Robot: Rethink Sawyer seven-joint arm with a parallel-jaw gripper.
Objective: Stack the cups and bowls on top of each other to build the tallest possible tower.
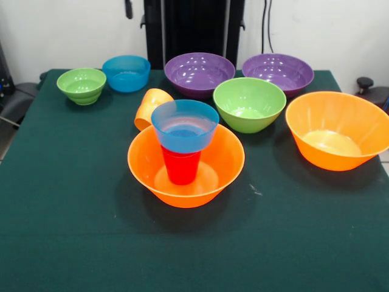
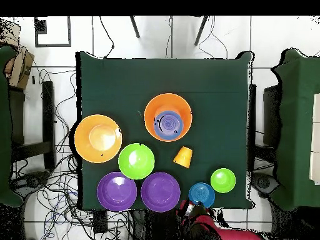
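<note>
tower (image 1: 185, 159) work is underway near the middle of the green table (image 1: 73, 231): a large orange bowl (image 1: 209, 176) holds an upright red cup (image 1: 181, 165), and a small blue bowl (image 1: 185, 125) sits upright on that cup. you can see the ridged orange cup (image 1: 149, 107) lying on its side just behind the tower, close to the base bowl's rim. the second large orange bowl (image 1: 338, 129) stands well apart at the picture's right. along the far edge you have the two purple bowls (image 1: 199, 73) (image 1: 278, 72), the medium green bowl (image 1: 249, 103), the other blue bowl (image 1: 126, 72) and the small green bowl (image 1: 81, 84).

in the overhead view the arm (image 2: 200, 222) is drawn back at the table's near edge beside that blue bowl, but you cannot tell whether its end effector is wide or narrow; the front view shows only its fingertips at the top edge.

expect these pieces to be light, stiff and glossy, so likely slippery. a thin rim looks like your best hold on any bowl. the blue bowl perched on the narrow cup seems tippy, so touch the tower gently. the fallen cup may roll when nudged.
</note>
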